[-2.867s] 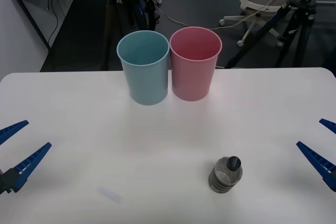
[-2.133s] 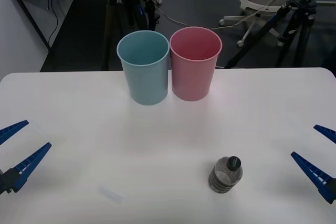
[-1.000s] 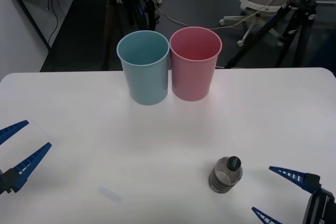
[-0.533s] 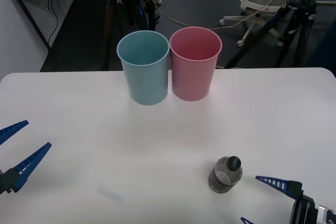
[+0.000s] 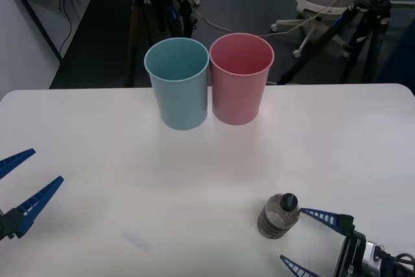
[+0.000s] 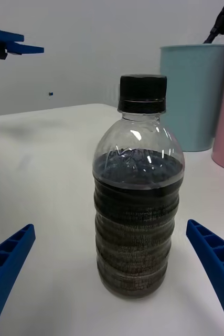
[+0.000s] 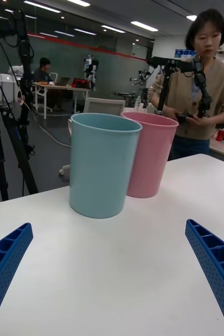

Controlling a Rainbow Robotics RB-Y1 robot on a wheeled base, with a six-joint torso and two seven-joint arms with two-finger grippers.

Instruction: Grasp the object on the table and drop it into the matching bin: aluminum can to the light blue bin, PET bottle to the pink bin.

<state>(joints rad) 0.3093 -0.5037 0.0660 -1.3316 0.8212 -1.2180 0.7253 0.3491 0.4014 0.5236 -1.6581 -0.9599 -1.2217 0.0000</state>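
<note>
PET bottle (image 5: pixel 278 215) unmoved, right hand (image 5: pixel 310 241) — spread wide — now closer, left hand (image 5: pixel 21 181) agape

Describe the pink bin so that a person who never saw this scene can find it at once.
On the white table, look at the far edge, where two tall round bins stand side by side. The pink bin is the one toward the robot's right, next to the light blue bin. Both have the same tapering shape and size, so only the colour tells them apart.
</note>
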